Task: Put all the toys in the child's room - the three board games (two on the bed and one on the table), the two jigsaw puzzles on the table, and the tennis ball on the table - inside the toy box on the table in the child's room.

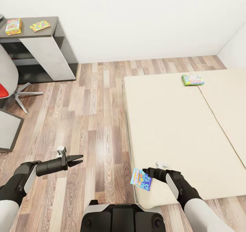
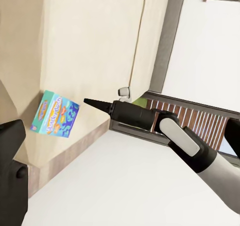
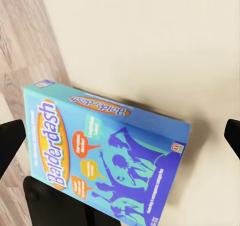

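Robot trunk (image 1: 121,218) at bottom centre of the head view, dark and grey. Right gripper (image 1: 147,172) at lower centre-right, over the near corner of the bed (image 1: 177,129); state of its jaws not determinable: in the right wrist view two dark finger tips sit at opposite frame edges, well apart, with the blue board game (image 3: 107,153) between them, contact not visible. Same blue board game (image 1: 141,179) seen in the head view just beside the right gripper, tilted, overhanging the bed's near corner above the wood-plank floor (image 1: 89,116). Title "Balderdash" legible in the right wrist view. Blue box (image 2: 54,115) also visible in the left wrist view, on the bed at its near corner, with the right gripper's pointed tip (image 2: 95,103) near it.

Left gripper (image 1: 77,160) at lower left, over the floor, jaws parted, holding nothing.

Pale green board game (image 1: 192,79) lying flat on the bed, upper right of the frame, well apart from both grippers.

Table (image 1: 32,33) at upper left, against the white wall. White-red-yellow board game (image 1: 13,26) flat on its top near the left edge of the frame; jigsaw puzzle (image 1: 40,25) flat just beside it to the right, not touching.

Swivel chair (image 1: 10,85) with red seat at left edge, below the table.
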Controlling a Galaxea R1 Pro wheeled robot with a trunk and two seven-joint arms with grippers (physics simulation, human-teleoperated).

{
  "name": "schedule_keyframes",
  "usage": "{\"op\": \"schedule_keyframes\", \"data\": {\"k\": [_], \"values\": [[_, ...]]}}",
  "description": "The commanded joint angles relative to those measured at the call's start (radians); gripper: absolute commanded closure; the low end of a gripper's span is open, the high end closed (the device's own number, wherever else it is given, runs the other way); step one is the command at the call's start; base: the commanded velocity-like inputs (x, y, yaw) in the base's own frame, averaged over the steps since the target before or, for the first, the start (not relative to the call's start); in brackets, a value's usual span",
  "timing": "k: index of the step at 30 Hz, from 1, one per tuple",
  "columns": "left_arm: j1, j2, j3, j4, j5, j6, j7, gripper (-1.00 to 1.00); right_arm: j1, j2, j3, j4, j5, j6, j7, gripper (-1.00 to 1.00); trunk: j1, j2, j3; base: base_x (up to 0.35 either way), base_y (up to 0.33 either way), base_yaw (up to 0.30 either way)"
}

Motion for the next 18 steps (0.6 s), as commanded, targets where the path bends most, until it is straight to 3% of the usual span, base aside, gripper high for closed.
{"op": "schedule_keyframes", "data": {"k": [1,18], "values": [[0.000,0.000,0.000,0.000,0.002,0.010,-0.002,-1.00,0.000,0.001,-0.004,-0.001,-0.005,0.007,0.003,-1.00,0.001,-0.001,0.001,0.000,0.000,0.000],[0.000,0.000,0.000,0.000,0.002,0.010,-0.002,-1.00,0.000,0.001,-0.004,-0.001,-0.004,0.007,0.003,-1.00,0.001,-0.001,0.028,0.000,0.000,0.000]]}}
